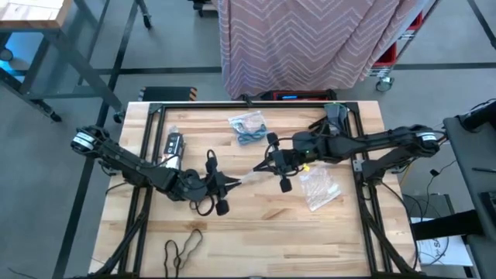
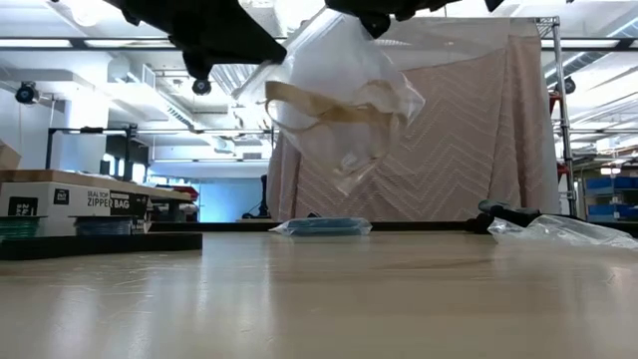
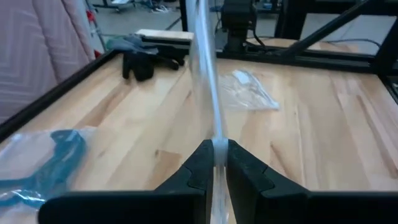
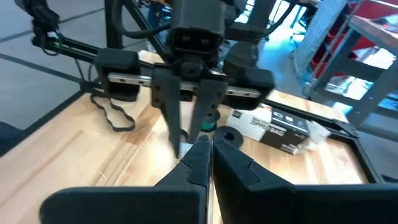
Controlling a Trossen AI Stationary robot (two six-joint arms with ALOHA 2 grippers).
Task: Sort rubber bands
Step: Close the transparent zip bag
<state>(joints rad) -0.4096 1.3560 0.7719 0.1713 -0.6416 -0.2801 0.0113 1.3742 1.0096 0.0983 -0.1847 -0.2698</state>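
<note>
A clear plastic bag (image 2: 344,100) with tan rubber bands (image 2: 319,112) inside hangs in the air over the table's middle, stretched between my two grippers. My left gripper (image 1: 230,184) is shut on its left end and my right gripper (image 1: 266,164) on its right end. Black rubber bands (image 1: 182,246) lie loose on the table near the near edge. Blue rubber bands (image 1: 249,132) lie inside a second clear bag (image 1: 246,122) toward the far edge. My left gripper pinches the bag's edge (image 3: 217,144) between its two shut fingers, coming level from the table's left. The film runs away from the fingertips edge-on, lifted clear of the table. My right gripper pinches the bag's opposite edge (image 1: 260,170) between its shut fingers (image 4: 198,157), reaching from the table's right. The bag hangs below the hold (image 2: 374,30), off the table.
A third clear bag (image 1: 319,187) lies right of centre. Dark gloves (image 1: 335,116) sit at the far right corner, and a zipper-bag box (image 1: 172,147) at the left. A black frame (image 1: 147,155) borders the table.
</note>
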